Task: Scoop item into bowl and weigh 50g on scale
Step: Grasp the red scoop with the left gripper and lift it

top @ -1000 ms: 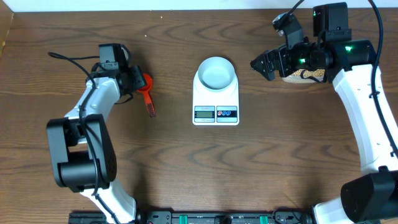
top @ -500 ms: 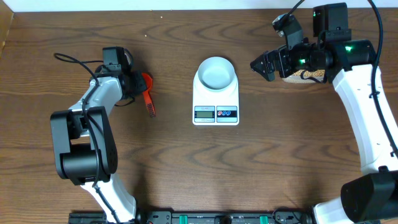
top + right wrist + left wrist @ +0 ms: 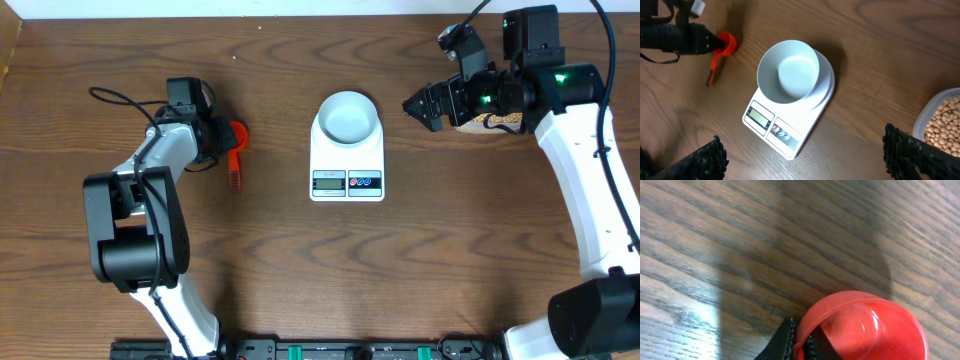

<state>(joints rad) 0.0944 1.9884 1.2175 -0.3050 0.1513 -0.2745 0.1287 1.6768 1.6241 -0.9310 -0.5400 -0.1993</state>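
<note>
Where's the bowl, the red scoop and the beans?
bowl (image 3: 790, 75), right wrist view, its empty inside.
red scoop (image 3: 865, 327), left wrist view, the round cup.
beans (image 3: 946, 122), right wrist view, the pile in the tub.

1. Desk (image 3: 300, 260): dark brown wood, grain running side to side, dull glare patches in the close left view

2. Scoop (image 3: 235, 140): round glossy red cup on a narrow handle, red at the cup and darker toward the tip; it sits in the left half of the desk, handle pointing to the near edge, cup (image 3: 865, 325) hollow side up, its shadow on the wood

3. Tub (image 3: 940, 95): clear plastic, rounded corners, far right of the desk, partly cut off by the picture edge

4. Pale strip (image 3: 200, 8): along the desk's far edge
</note>
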